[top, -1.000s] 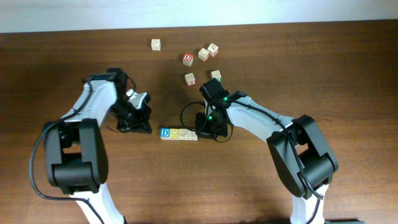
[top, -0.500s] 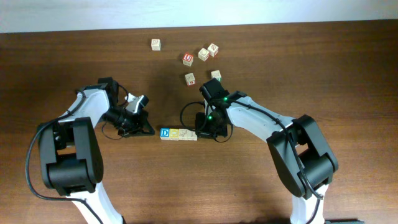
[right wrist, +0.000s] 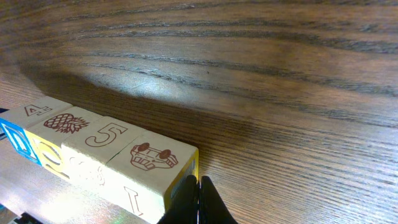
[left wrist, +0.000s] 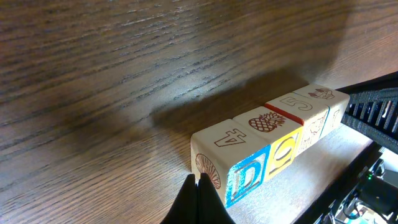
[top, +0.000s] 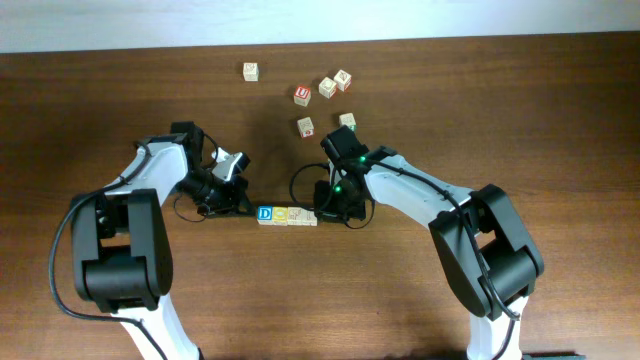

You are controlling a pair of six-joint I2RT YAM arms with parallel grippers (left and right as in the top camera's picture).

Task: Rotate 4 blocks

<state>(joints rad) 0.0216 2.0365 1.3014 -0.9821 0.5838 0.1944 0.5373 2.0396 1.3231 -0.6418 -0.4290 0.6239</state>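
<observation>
spanning every view, a brown wood surface [top: 560,120]. left arm [top: 150,180] and right arm [top: 430,200] both angle in toward the middle. four blocks [top: 287,215] sit in one tight row on the surface between them, sides touching: blue d block [top: 265,213] at the left-arm end, yellow block [top: 281,214] next, then two pale blocks [top: 303,216]. six loose cubes [top: 327,87] lie scattered farther back, well apart from the row. left fingers [left wrist: 199,202] pressed together, holding nothing, tip just beside the d block's end. right fingers [right wrist: 198,202] pressed together too, tip just beside the last pale block; contact cannot be told.
</observation>
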